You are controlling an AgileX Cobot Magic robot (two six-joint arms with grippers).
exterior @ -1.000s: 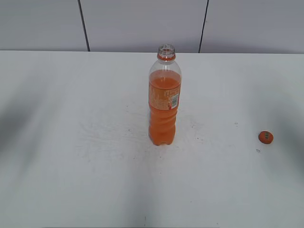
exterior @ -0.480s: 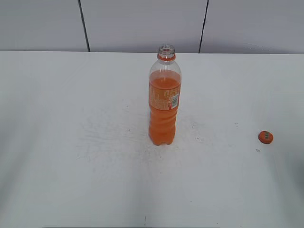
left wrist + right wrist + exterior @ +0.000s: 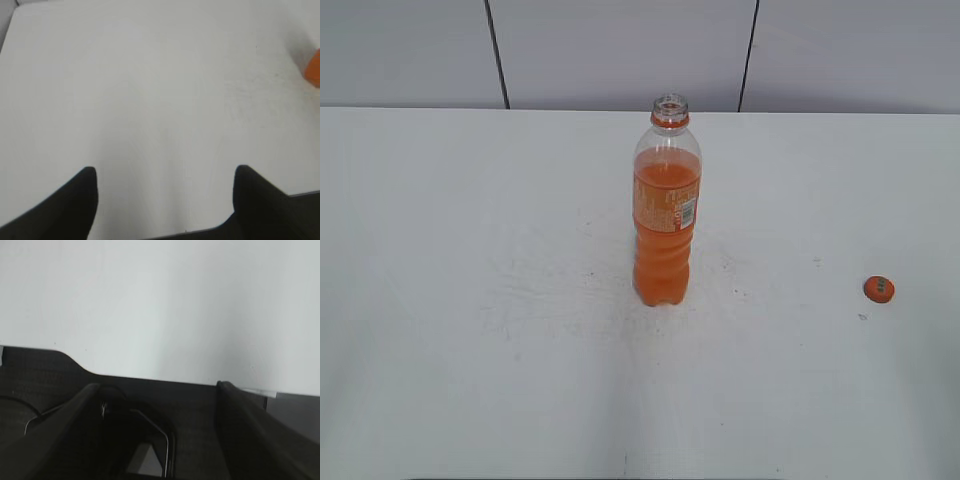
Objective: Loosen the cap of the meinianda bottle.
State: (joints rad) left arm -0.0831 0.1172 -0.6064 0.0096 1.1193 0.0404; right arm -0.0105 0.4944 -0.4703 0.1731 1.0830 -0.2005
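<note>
The meinianda bottle [image 3: 666,210] stands upright in the middle of the white table [image 3: 470,300], with orange drink, an orange label band and an orange neck ring. Its mouth is open, with no cap on it. The small orange cap [image 3: 879,290] lies on the table far to the right. No gripper shows in the exterior view. In the left wrist view my left gripper [image 3: 165,172] is open and empty over bare table, and an orange blur [image 3: 313,67] shows at the right edge. In the right wrist view my right gripper [image 3: 157,387] is open and empty above the table's near edge.
A grey panelled wall [image 3: 620,50] runs behind the table. A dark surface [image 3: 50,375] lies below the table edge in the right wrist view. Faint scuffs mark the table around the bottle.
The soft shadows at the left and right sides of the table have faded away. The bottle and the cap have not moved.
</note>
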